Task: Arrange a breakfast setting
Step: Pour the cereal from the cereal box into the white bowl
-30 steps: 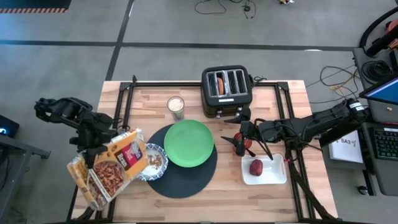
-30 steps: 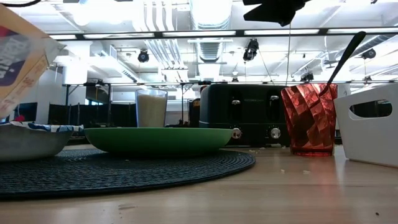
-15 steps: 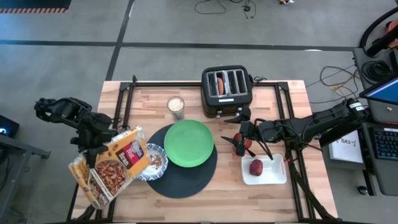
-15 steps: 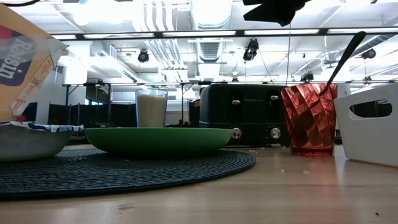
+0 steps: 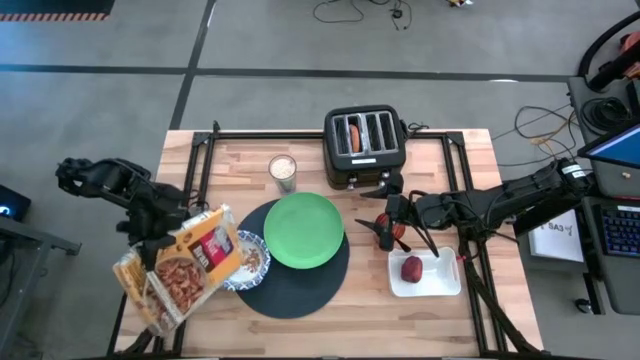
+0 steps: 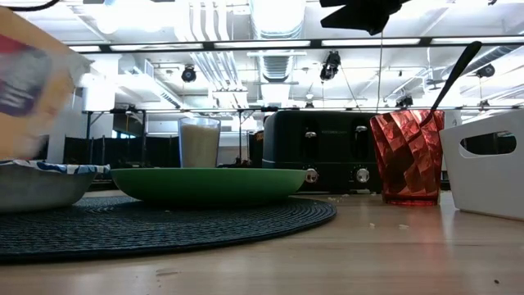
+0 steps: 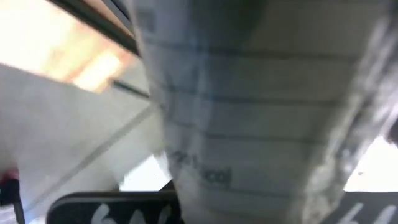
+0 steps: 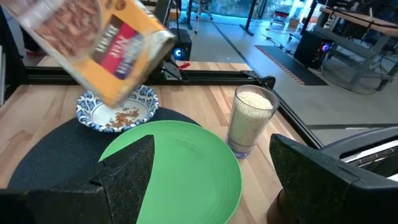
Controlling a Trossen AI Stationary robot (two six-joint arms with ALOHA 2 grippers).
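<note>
My left gripper point(image 5: 158, 235) is shut on a cereal box point(image 5: 185, 268), tilted above the blue-and-white patterned bowl point(image 5: 252, 262), which holds some cereal point(image 8: 118, 115). The bowl and the green plate point(image 5: 303, 230) rest on the round dark placemat point(image 5: 300, 290). My right gripper point(image 5: 385, 228) is open and empty above the small red cup point(image 6: 405, 156), in which the black spoon point(image 6: 449, 78) stands. The dark red fruit point(image 5: 412, 268) lies in a white tray point(image 5: 430, 285). The bagel point(image 5: 354, 135) sticks out of a toaster slot. My left gripper holds the cereal box by its long side point(image 5: 165, 245) facing the table's left edge, coming from that side. The box is lifted clear and tilted, one end point(image 8: 121, 93) lowered over the bowl. The box hides the fingers in the left wrist view.
A black toaster point(image 5: 365, 150) stands at the far middle, with a glass of pale grains point(image 5: 283, 170) to its left. Black frame rails point(image 5: 200, 160) run along the table's edges. Bare wood shows at the near right.
My left gripper has shifted the cereal box a little over the bowl, and the box shows blurred in the low view now. My right arm has kept still.
</note>
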